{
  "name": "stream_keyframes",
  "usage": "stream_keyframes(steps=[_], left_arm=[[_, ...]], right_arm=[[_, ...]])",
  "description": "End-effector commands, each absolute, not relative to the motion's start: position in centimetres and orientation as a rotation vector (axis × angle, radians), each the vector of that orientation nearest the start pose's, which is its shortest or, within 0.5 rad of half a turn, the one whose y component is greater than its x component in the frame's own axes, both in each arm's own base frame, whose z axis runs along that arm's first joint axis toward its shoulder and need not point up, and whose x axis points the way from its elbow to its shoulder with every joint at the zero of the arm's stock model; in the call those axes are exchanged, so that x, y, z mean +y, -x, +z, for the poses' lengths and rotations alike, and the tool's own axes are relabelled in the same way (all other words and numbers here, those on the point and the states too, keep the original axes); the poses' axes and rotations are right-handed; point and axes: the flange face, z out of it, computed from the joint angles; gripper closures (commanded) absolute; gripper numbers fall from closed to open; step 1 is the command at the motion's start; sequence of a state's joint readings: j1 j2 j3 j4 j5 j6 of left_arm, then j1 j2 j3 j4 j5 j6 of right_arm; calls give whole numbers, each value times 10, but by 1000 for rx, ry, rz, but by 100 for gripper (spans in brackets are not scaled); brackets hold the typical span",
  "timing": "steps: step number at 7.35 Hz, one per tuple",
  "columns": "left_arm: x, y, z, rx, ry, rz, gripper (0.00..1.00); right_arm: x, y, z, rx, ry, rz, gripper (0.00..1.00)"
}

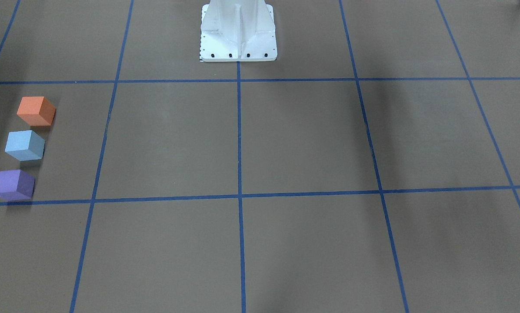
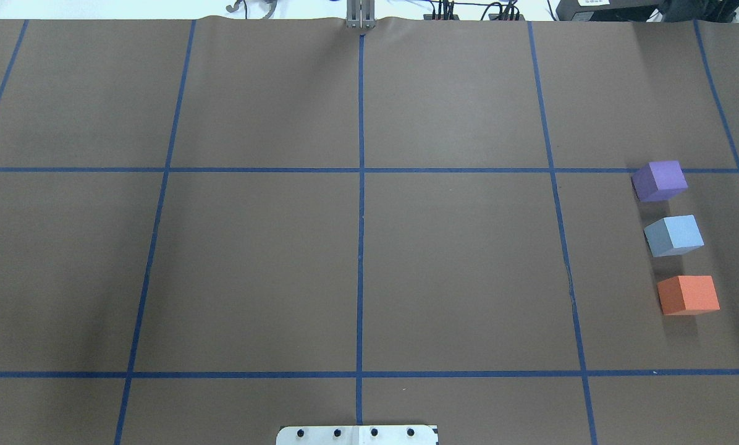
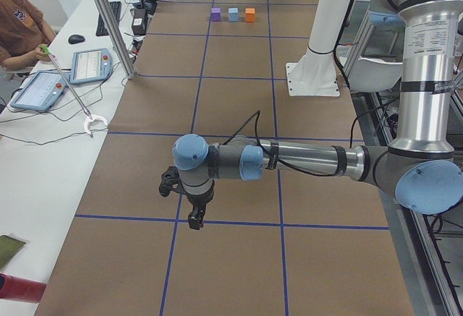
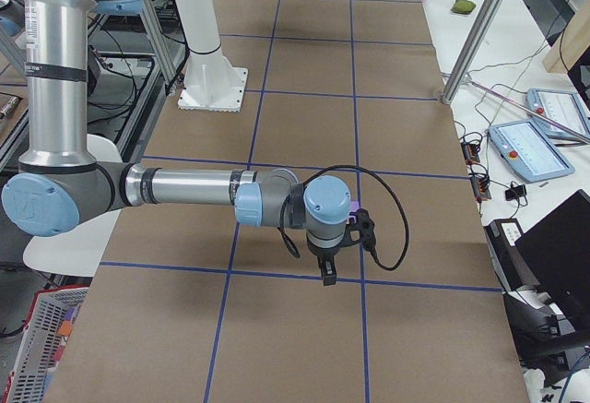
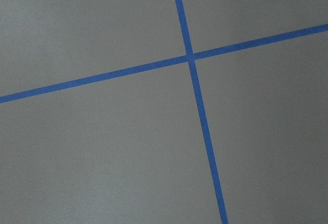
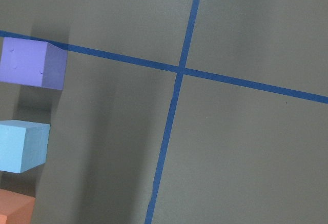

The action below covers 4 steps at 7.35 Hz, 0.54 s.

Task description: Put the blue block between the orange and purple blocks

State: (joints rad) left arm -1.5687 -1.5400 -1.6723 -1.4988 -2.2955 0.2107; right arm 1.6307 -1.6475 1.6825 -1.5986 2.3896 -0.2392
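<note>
- Nearest in the left-end view is the left arm: its upper part stands upright, the elbow is bent, and the forearm reaches level across the table (image 2: 258, 266)
- At its tip the left gripper (image 3: 194, 218) points straight down, well above the table; from this side view I cannot tell whether its fingers are apart or together
- From the right end, the right arm has the same pose: upright column, level forearm, wrist turned down
- I cannot tell the finger state of the right gripper (image 4: 327, 274) either; it hangs well above the table and neither wrist camera shows any fingers
- Count: two arms, two grippers, three blocks, one of each colour
- Blue block (image 2: 674, 235) sits on the table in a row, with the purple block (image 2: 659, 180) on one side and the orange block (image 2: 689, 295) on the other, a small gap at each side and none touching
- Seen from the right gripper's camera, all three blocks lie off to the view's left edge, beside a tape crossing
- Seen from the left gripper's side, they lie well apart from it, at the table's far end
</note>
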Motion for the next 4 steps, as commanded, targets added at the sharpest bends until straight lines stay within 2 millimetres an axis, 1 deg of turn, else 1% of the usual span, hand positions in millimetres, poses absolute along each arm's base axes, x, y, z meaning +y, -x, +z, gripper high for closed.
stream_keyframes(steps=[1, 4], left_arm=[[-481, 67, 631, 719, -82, 205, 0], [-483, 67, 629, 719, -86, 205, 0]], right_arm=[[-455, -88, 640, -808, -129, -172, 0], [-458, -88, 638, -805, -133, -174, 0]])
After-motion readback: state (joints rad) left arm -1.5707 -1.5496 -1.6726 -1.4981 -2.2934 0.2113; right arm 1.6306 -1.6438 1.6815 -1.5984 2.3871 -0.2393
